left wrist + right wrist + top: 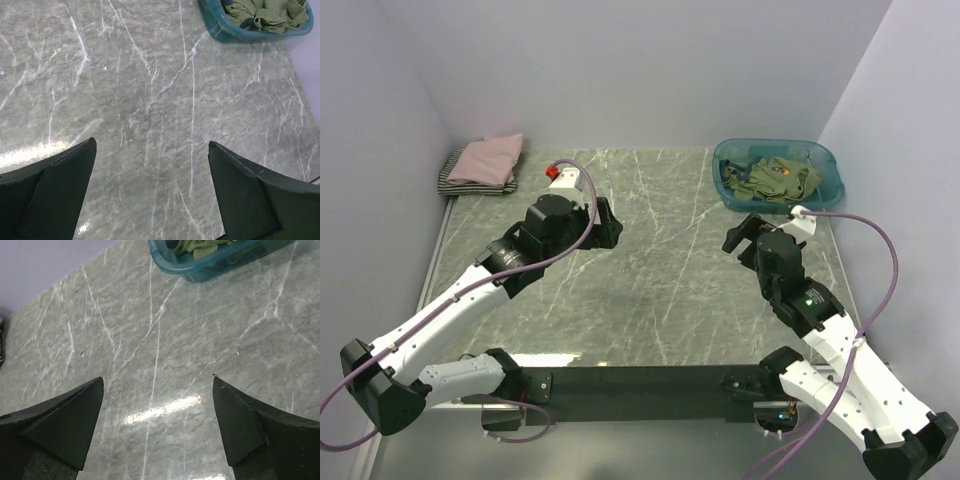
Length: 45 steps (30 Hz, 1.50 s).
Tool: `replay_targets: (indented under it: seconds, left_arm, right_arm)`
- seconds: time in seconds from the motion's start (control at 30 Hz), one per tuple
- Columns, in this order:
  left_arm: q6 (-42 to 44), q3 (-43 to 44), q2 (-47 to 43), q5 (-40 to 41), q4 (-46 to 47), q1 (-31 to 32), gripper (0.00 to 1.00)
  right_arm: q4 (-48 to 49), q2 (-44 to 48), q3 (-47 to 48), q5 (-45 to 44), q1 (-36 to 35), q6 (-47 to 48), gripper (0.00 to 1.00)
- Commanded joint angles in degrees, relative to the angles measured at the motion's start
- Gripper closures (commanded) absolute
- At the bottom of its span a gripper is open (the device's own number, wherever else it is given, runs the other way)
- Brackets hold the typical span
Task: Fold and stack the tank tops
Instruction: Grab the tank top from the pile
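Left pincer [604, 224] and right pincer [740, 234] both spread wide, holding nothing.
The green top [775, 178] lies crumpled inside the tub [828, 190]. The pink top [488, 158] sits folded on the striped top [472, 188], well left of the tub across the counter [660, 260].

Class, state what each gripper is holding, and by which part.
Nothing is held: the left gripper and the right gripper both stand open and empty.
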State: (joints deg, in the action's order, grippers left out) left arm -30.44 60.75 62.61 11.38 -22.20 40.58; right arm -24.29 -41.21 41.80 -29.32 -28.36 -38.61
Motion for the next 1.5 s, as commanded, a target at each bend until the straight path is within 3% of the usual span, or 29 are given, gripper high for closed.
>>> replay_targets:
  seconds: [0.0,0.03,0.2,0.23,0.37,0.53,0.73,0.83,1.23,1.47]
  left_arm:
    - [1.4,1.8,-0.8,-0.8,-0.4,0.2,0.0]
    - [1.5,2.4,-0.9,-0.8,-0.6,0.2,0.0]
    - [2.2,5.2,0.7,0.5,-2.7,0.2,0.0]
    - [2.3,6.6,1.1,0.4,-3.9,0.1,0.01]
    - [2.0,9.1,3.4,1.3,-7.1,-0.1,0.0]
    - [0.1,9.3,5.1,-2.0,-6.8,-3.6,0.01]
    - [-1.4,8.2,5.1,-6.2,-4.6,-6.2,0.01]
    - [-0.7,9.0,6.6,-6.7,-6.0,-6.7,0.01]
    - [-0.2,6.0,7.9,-9.7,-3.4,-8.6,0.0]
    - [0.3,5.3,7.6,-11.6,-2.9,-9.3,0.0]
  right_arm:
    - [-1.0,0.6,4.2,-1.8,0.1,0.7,0.04]
    - [-1.5,-0.4,4.8,-2.0,0.2,1.0,0.0]
    - [-1.5,-10.6,15.0,-2.6,1.5,7.2,0.0]
    - [-2.1,-13.4,17.8,1.2,5.6,8.2,0.0]
    - [0.4,-31.4,32.9,9.4,17.1,10.6,0.03]
    - [-5.0,-56.7,50.7,11.0,25.0,9.7,0.11]
    - [-7.9,-73.6,64.4,10.7,31.2,7.8,0.13]
    - [-9.8,-76.2,67.9,7.6,32.0,7.8,0.14]
    - [0.1,-59.4,47.9,0.4,31.4,10.7,0.14]
    - [-1.3,-62.8,48.5,-2.0,34.5,12.3,0.13]
